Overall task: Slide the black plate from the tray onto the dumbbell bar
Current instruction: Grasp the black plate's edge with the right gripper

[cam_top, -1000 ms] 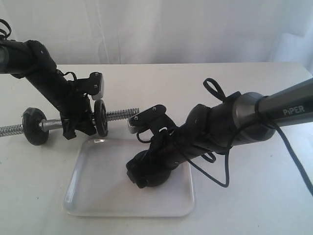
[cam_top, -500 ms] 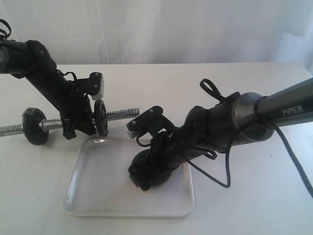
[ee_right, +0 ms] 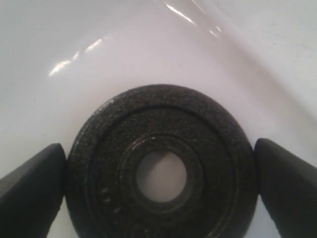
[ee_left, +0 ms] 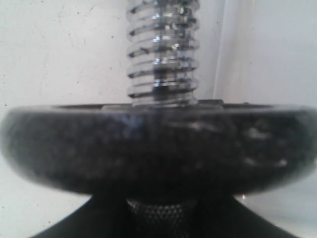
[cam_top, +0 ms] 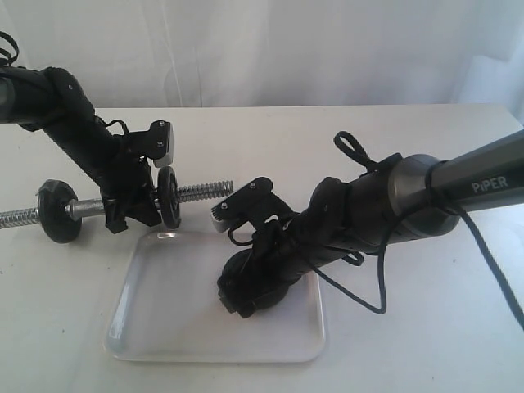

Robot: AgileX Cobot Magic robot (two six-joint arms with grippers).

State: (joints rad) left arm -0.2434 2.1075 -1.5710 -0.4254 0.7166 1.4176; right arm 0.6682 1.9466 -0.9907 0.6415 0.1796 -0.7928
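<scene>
Left gripper [cam_top: 133, 214] is clamped on the bar [cam_top: 201, 192], just on the 9 o'clock side of the inner disc [cam_top: 169, 196]. That looks like a deliberate hold: it appears to keep the rod off the table [cam_top: 409, 344] and steady, with the bare threaded end free to receive a weight. A 2nd disc [cam_top: 56, 210] sits further out toward 9 o'clock.

The bar's long axis runs 9 to 3 in the exterior view. Its open end points to 3 o'clock and hangs just past the tray's [cam_top: 164, 303] far rim, at about 12 o'clock.

The right gripper [ee_right: 159, 148] is down in the tray. The plate [ee_right: 161, 116] lies flat on the white floor in the tray's 3 o'clock half, near a rounded corner. The jaws are spread wide and straddle it, 1 finger [ee_right: 34, 188] on each side, right at the rim. They appear to be pressing on it.

The wide straddle makes sense, since an edge grip leaves the centre hole clear for the thread.

For now the hole faces straight up, square to the bar. My read: once lifted, the plate must tip upright so its hole faces 9 o'clock and lines up with that threaded tip. A loose pinch on the thin rim could let it slip.
</scene>
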